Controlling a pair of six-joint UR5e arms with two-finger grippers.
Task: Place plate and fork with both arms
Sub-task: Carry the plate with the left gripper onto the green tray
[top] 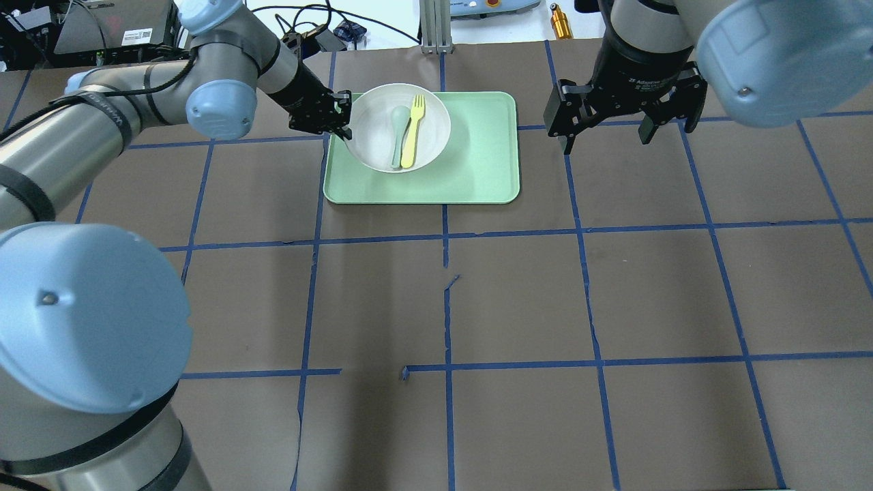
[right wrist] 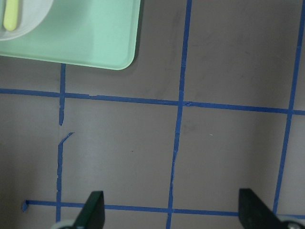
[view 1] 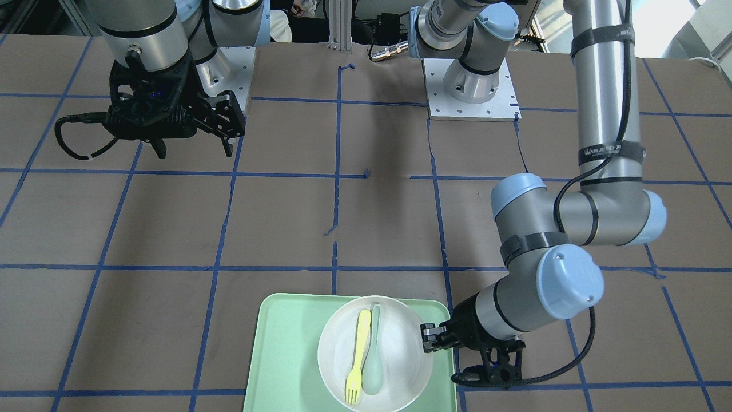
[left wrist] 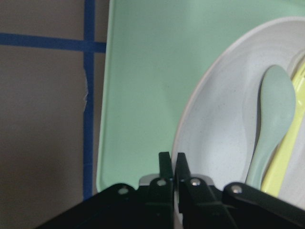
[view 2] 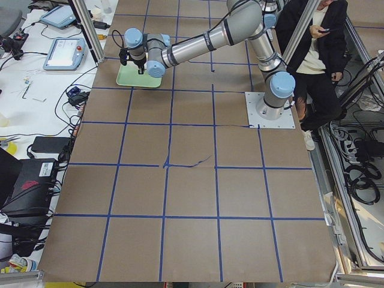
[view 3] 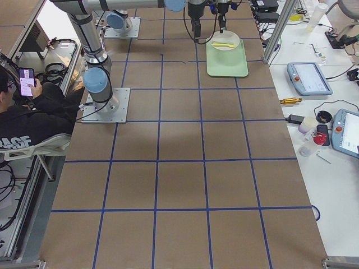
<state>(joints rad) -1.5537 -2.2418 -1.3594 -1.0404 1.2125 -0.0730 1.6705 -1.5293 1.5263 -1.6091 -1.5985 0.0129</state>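
Note:
The white plate (top: 380, 146) is held above the left part of the pale green tray (top: 477, 157). The yellow fork (top: 411, 133) and a grey-green spoon (top: 396, 136) lie side by side in it. My left gripper (top: 339, 121) is shut on the plate's left rim. The left wrist view shows its fingers (left wrist: 166, 168) pinched on the plate (left wrist: 224, 129). The front view shows the left gripper (view 1: 426, 337), the plate (view 1: 400, 349) and the fork (view 1: 357, 357). My right gripper (top: 617, 129) is open and empty above the table right of the tray, its fingers (right wrist: 93, 210) spread wide.
The brown table carries a grid of blue tape (top: 447, 235). The tray's corner (right wrist: 81, 38) shows in the right wrist view. The arm bases (view 1: 472, 86) stand at the robot's side. A seated person (view 2: 315, 48) is beside the table. Devices and cables lie beyond the far edge.

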